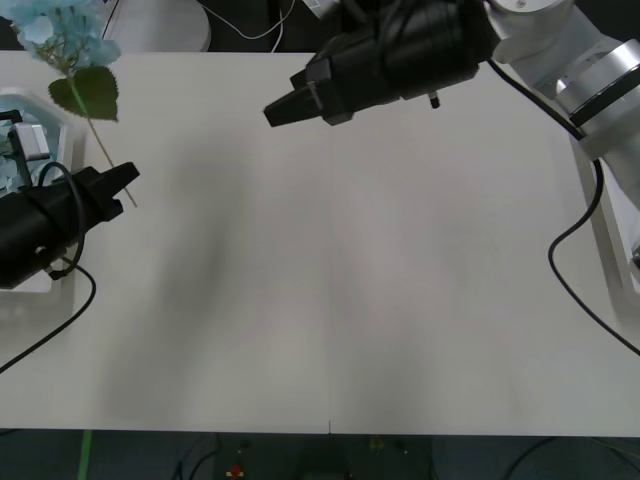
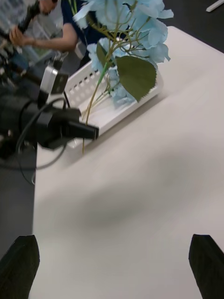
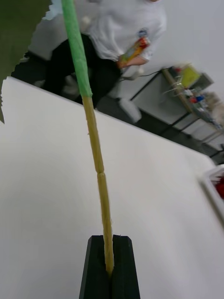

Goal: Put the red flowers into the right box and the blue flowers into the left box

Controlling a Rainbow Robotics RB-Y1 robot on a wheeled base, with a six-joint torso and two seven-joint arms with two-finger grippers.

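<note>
A: Blue flowers status? One stem was pinched in the left gripper, at the table's left edge, jaws closed flat on the bare yellowish stem end.

B: Confirmed from its wrist cam. The stem ran straight out of the closed fingers, tan at the base and wrapped green higher up, with a serrated leaf at the corner. My guess is it gripped low so the bloom hung clear for dropping in.

A: Where was the bloom?

B: Out past the gripper, over the left box's far end at the table's back-left corner. Pale-blue petal cluster, one broad green leaf below it. From the right wrist cam, more blue clusters looked to be lying in that white tray already. I'd call this one mid-placement, not released.

A: Right gripper?

B: Moving over the far middle of the table, holding nothing, fingers spread wide. Probably keeping out of the way.

A: Reds?

B: A bit of red sat in a white tray at the far right. Too small to tell more.
</note>
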